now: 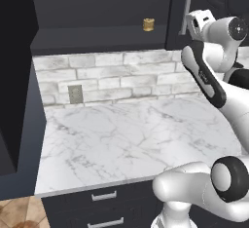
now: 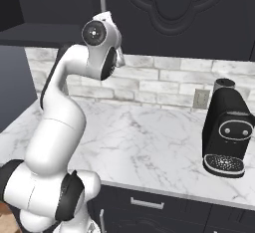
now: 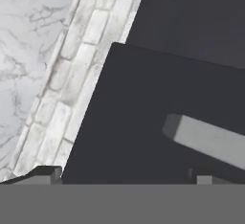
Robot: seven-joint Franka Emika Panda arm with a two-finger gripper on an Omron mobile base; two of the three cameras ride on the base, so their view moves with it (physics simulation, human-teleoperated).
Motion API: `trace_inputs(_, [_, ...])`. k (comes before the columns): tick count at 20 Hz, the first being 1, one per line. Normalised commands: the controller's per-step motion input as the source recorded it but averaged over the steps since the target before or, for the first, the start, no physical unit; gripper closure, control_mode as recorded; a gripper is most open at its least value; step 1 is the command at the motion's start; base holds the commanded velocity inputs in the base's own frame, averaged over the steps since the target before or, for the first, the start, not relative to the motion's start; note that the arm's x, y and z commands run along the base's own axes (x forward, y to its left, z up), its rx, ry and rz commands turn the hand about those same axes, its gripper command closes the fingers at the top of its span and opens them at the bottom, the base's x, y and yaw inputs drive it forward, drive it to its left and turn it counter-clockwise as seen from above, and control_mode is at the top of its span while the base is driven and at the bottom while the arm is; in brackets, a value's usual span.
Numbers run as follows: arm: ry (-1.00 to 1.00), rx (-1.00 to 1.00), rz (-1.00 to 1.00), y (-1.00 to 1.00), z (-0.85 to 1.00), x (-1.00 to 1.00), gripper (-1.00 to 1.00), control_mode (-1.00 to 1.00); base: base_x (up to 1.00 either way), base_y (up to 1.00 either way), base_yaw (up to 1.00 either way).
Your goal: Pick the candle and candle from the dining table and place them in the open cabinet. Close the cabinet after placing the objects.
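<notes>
A short golden-tan candle (image 1: pixel 149 24) stands on the shelf inside the open dark cabinet (image 1: pixel 97 39), towards its right end. My gripper (image 3: pixel 125 176) is open and holds nothing. It is up by the cabinet's right door (image 2: pixel 174 8), close to that door's slim silver handle (image 3: pixel 206 141). The same handle (image 1: pixel 186 5) rises just left of my hand (image 1: pixel 200 20) in the left base view. In the hand view, the door's dark lower edge lies over the white brick wall (image 3: pixel 62 84).
Below the cabinet, a marble counter (image 1: pixel 131 134) is backed by white brick with a wall socket (image 1: pixel 75 94). A black coffee machine (image 2: pixel 226 132) stands on the counter's right part. Dark drawers (image 1: pixel 104 195) sit under the counter. A dark panel (image 1: pixel 14 76) rises at the left.
</notes>
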Motion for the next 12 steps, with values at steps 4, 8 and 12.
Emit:
trace_inputs(4, [-0.15,0.04,0.0,-0.36,-0.05,-0.32,-1.0,-1.0,0.0,0.0,0.0])
trace_inputs(8, [0.07,0.05,-0.01,-0.94,-0.22,0.11,-1.0,-1.0,0.0,0.0,0.0])
trace_inputs(12, [0.16,0.11,-0.07,-1.0,-0.19,0.18,-1.0,-1.0,0.0,0.0,0.0])
